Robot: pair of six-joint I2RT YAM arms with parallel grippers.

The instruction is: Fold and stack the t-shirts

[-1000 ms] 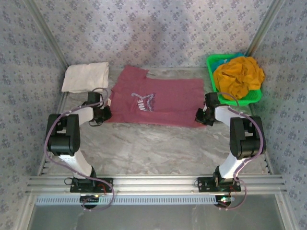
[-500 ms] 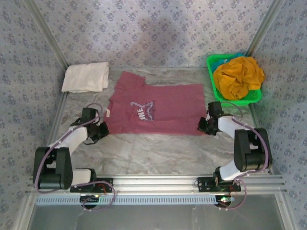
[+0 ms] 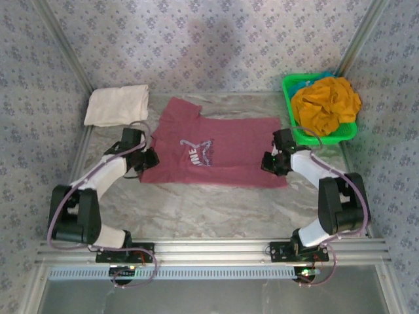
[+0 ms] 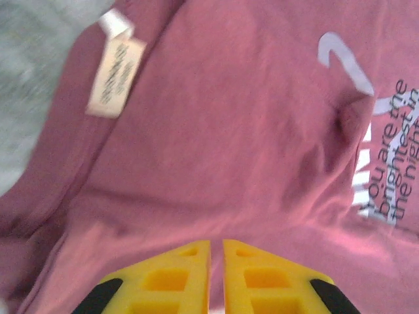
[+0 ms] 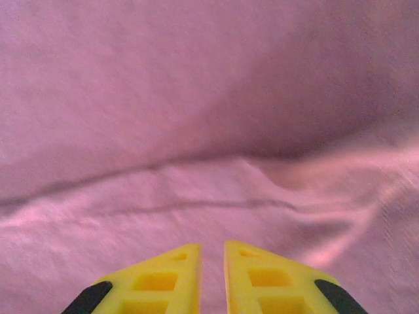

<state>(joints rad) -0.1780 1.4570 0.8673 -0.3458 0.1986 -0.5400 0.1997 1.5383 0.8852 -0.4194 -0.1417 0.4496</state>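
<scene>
Since the maroon t-shirt is thin, limp cloth, it is judged light and floppy. It is expected to sag and wrinkle when lifted and to drag on the table rather than slide; nothing breakable is involved. A hold is best taken at the edges, collar and shoulder end on the left, hem on the right, with both layers pinched.

The shirt is laid flat mid-table, long axis left to right. Collar and neck label are pointed left, the hem right, the print sideways.

The left gripper is set at the collar end, the right gripper at the hem. Each pair of fingers is seen nearly together, a thin slit left; the left pair is empty, and whether cloth is pinched in the right cannot be told.

The cream-white t-shirt is seen folded far left. The mustard-orange t-shirt is heaped in the green basket.
</scene>
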